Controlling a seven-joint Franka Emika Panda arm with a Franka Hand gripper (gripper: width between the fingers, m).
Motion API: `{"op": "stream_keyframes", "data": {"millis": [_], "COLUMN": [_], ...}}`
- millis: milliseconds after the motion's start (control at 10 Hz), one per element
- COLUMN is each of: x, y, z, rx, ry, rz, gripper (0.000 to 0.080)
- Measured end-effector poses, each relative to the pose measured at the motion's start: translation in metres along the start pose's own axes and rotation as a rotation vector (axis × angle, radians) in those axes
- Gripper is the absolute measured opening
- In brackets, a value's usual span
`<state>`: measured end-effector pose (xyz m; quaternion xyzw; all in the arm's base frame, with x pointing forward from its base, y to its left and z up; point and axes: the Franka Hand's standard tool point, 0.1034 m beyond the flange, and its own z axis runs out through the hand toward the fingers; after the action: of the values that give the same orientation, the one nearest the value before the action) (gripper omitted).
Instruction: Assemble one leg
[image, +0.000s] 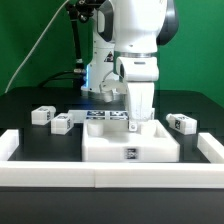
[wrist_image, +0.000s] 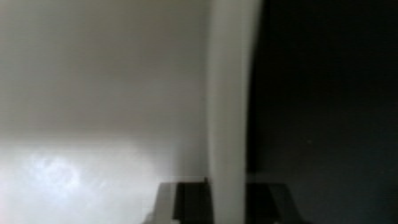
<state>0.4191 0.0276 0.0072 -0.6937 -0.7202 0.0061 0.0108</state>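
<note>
Gripper (image: 140, 121) is being held low over tabletop (image: 104, 148); grip state cannot be told. Nearest leg (image: 180, 123) is being judged light, rigid, slick; flat faces favoured for grasping.

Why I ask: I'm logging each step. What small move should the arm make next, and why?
Probably close the fingers on the thin edge between them. The gripper hangs upright, low over the tabletop, toward the exterior view's right, so contact looks close. Whether it holds anything I cannot tell; the wrist view is too blurred.
</note>
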Motion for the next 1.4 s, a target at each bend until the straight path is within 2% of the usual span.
{"op": "stream_keyframes", "data": {"millis": [600,900,1200,1400], "x": [0.004,0.022,0.043,0.05], "y": [0.004,0.02,0.043,0.056], "z": [0.0,-0.001,-0.001,-0.002], "rx": [-0.001,-0.018,-0.03,-0.044], "ry": [0.001,0.01,0.016,0.019], "rz": [-0.005,-0.022,-0.008,0.018], "gripper": [0.0057,0.0058,0.0058,0.0058]}}
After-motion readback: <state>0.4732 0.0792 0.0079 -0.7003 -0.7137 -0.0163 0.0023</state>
